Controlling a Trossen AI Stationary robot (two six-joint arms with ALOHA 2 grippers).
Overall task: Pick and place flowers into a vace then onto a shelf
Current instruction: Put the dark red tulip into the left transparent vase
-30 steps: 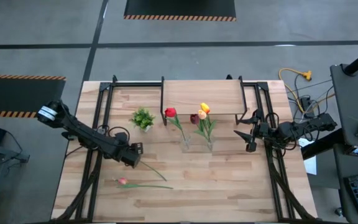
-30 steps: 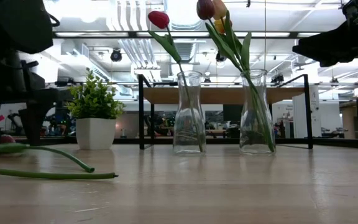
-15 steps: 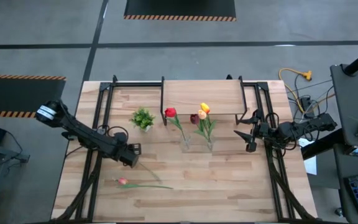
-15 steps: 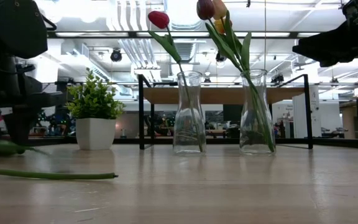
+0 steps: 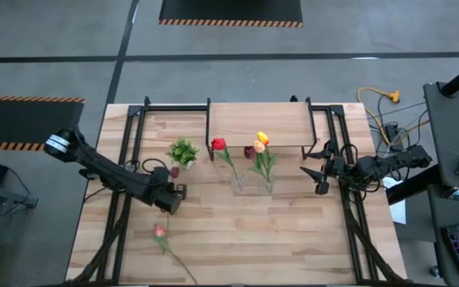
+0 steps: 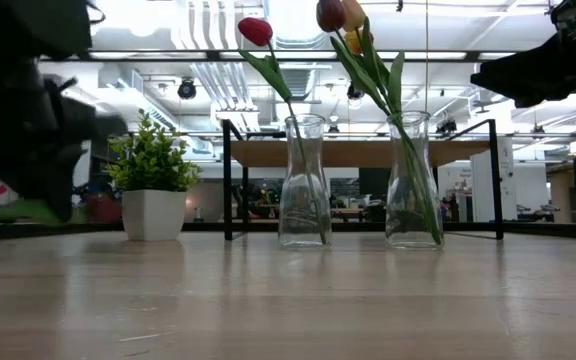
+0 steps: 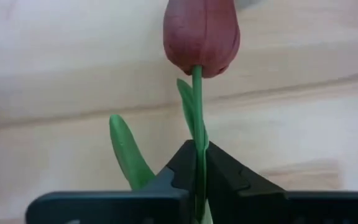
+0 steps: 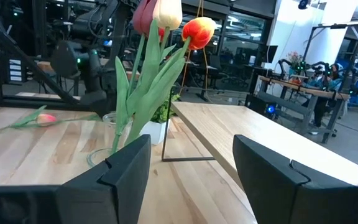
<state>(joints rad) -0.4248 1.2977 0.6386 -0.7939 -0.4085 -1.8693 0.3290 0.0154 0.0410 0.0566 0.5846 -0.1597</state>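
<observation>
Since half second ago, maroon tulip [image 7: 201, 34] raised off tabletop [image 5: 293, 231] by left gripper [image 5: 171, 198], fingers clamped on stem, head pointing ahead. Pink tulip [image 5: 160, 232] swung aside, left lying nearby. Vases [image 5: 240, 185] farther right. Right gripper [image 5: 319, 177] parked wide apart beside shelf [image 5: 237, 119].

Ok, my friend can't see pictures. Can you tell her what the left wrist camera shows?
The left gripper is shut on the thin green stem of a dark red tulip, whose closed head points away from the camera. A green leaf sticks out to one side, and the light wooden table fills the background.
</observation>
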